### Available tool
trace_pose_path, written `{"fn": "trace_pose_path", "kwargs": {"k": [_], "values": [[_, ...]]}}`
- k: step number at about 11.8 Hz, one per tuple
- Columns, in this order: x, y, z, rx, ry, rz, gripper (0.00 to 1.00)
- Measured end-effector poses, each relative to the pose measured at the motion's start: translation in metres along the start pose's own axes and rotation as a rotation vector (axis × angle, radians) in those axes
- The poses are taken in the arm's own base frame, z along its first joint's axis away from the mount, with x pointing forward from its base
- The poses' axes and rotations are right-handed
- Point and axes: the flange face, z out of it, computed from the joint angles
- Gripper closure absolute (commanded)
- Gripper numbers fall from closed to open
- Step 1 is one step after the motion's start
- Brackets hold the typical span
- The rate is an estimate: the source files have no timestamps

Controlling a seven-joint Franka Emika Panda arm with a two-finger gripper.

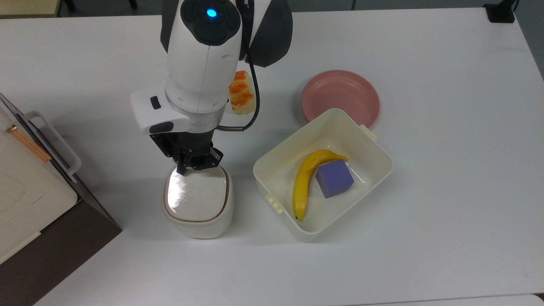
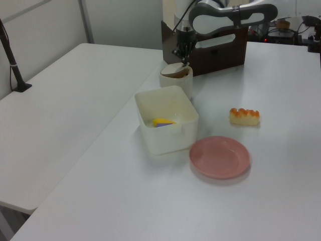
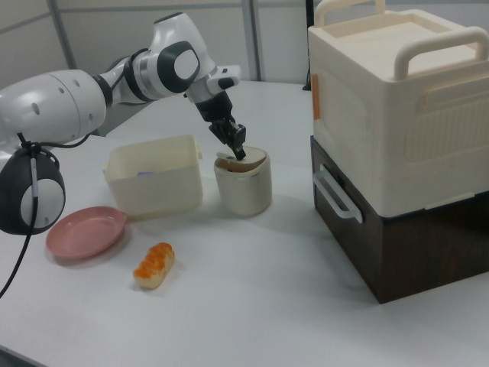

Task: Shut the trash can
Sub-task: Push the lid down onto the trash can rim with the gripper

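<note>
The trash can (image 1: 197,223) is a small cream-white bin standing on the white table, left of the tub in the top view. Its beige lid (image 1: 195,193) lies almost flat and catches a glare. In the right view the lid (image 3: 243,161) still tilts a little, and a dark gap shows under it in the left view, on the trash can (image 2: 176,83). My gripper (image 1: 185,165) is shut and points down at the lid's far edge, seemingly touching it. It also shows as the gripper (image 3: 239,150) and the gripper (image 2: 182,54). The lid's black button is hidden.
A larger cream tub (image 1: 378,170) holds a banana (image 1: 302,182) and a purple cube (image 1: 334,178). A pink plate (image 1: 340,95) lies behind it and an orange-topped pastry (image 1: 241,95) beside the arm. A cream box on a dark cabinet (image 3: 397,138) stands close to the bin.
</note>
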Motion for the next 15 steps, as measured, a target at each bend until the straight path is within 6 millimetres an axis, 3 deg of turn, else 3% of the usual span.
{"fn": "trace_pose_path", "kwargs": {"k": [6,15], "values": [[-0.016,-0.022,0.014,-0.026,-0.017,-0.060,1.00],[-0.026,-0.030,0.021,-0.087,0.040,-0.087,1.00]]}}
